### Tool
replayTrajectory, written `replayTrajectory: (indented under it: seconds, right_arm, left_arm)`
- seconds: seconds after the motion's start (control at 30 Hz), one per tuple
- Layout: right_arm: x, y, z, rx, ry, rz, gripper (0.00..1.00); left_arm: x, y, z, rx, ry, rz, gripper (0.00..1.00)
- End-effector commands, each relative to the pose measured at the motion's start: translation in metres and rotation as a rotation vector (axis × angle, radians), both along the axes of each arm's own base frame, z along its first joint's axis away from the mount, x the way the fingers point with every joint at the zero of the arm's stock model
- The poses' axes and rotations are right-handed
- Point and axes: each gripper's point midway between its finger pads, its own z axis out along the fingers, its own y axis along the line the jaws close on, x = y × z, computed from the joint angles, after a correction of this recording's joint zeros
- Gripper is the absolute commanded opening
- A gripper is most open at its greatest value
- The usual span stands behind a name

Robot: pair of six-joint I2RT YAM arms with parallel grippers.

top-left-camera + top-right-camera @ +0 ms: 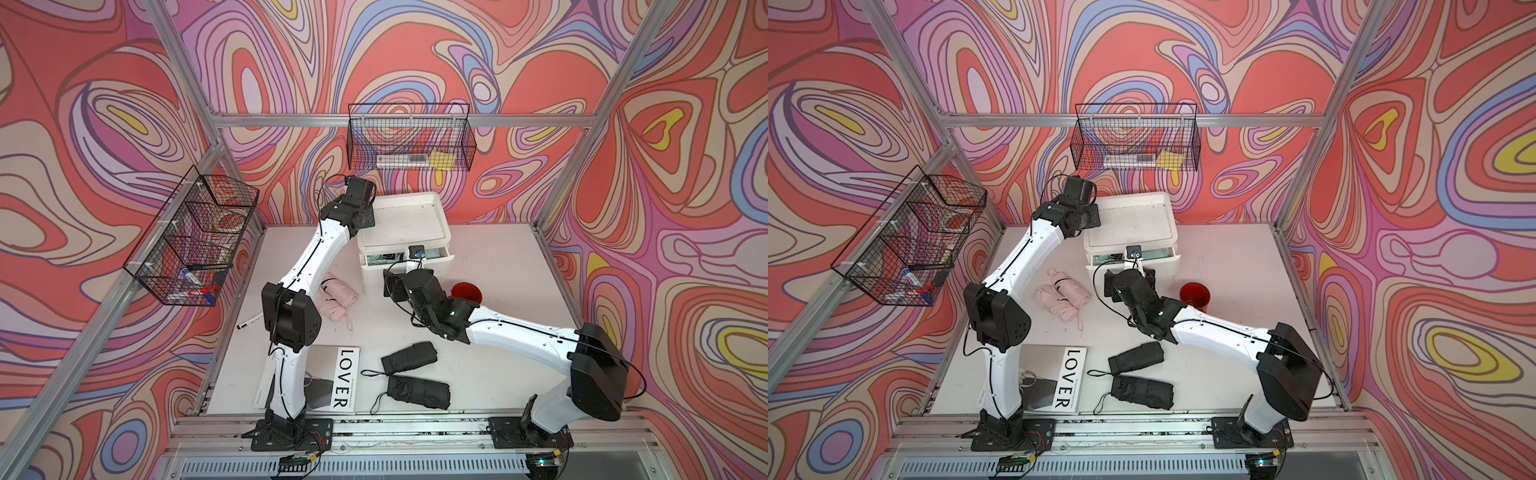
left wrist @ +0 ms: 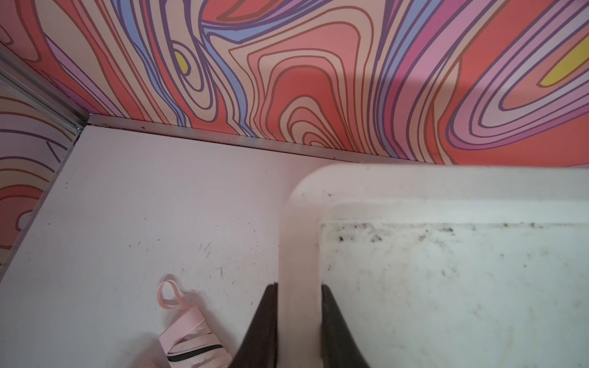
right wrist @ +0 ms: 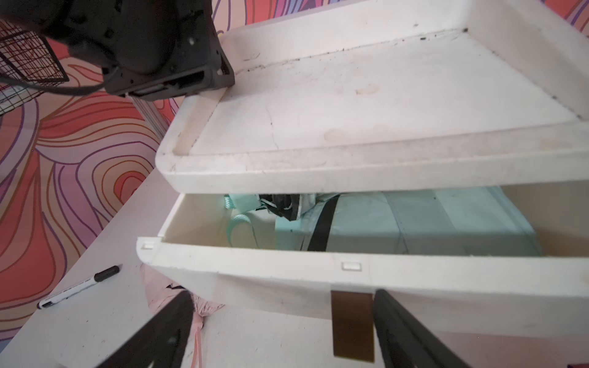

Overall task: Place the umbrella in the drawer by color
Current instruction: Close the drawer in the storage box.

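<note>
A white drawer unit [image 1: 403,220] stands at the back of the table, its top shaped like a tray. Its upper drawer [image 3: 287,280] is partly pulled out, and mint-green umbrellas [image 3: 414,223] lie inside. My left gripper [image 2: 299,286] is shut on the left rim of the tray top [image 2: 298,242]. My right gripper [image 3: 283,294] is open just in front of the drawer front, with a brown pull tab [image 3: 352,325] hanging beside one finger. Pink umbrellas [image 1: 338,297] lie left of the unit. Two black umbrellas [image 1: 409,357] [image 1: 417,390] lie near the front edge.
A red cup [image 1: 467,293] stands right of the right wrist. A book marked LOVER [image 1: 345,380] lies at the front left and a pen [image 1: 249,321] near the left edge. Wire baskets hang on the back wall [image 1: 409,141] and the left wall [image 1: 195,237].
</note>
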Motion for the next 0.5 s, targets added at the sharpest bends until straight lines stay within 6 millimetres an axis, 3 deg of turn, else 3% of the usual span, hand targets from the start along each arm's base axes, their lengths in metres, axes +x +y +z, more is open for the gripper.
replayTrajectory:
  seconds: [0.0, 0.13, 0.23, 0.47]
  right_arm:
    - [0.021, 0.012, 0.016, -0.010, -0.073, 0.005, 0.91]
    - [0.045, 0.022, 0.008, -0.019, -0.087, 0.038, 0.92]
    - [0.051, 0.027, 0.008, -0.018, -0.143, 0.066, 0.92]
    - [0.037, 0.019, -0.012, -0.031, -0.115, 0.104, 0.93]
  left_arm:
    - [-0.039, -0.038, -0.033, -0.099, 0.178, -0.108, 0.00]
    - [-0.044, -0.044, -0.037, -0.127, 0.189, -0.119, 0.00]
    - [-0.049, -0.043, -0.039, -0.137, 0.197, -0.119, 0.00]
    - [-0.058, -0.018, -0.041, -0.112, 0.208, 0.035, 0.00]
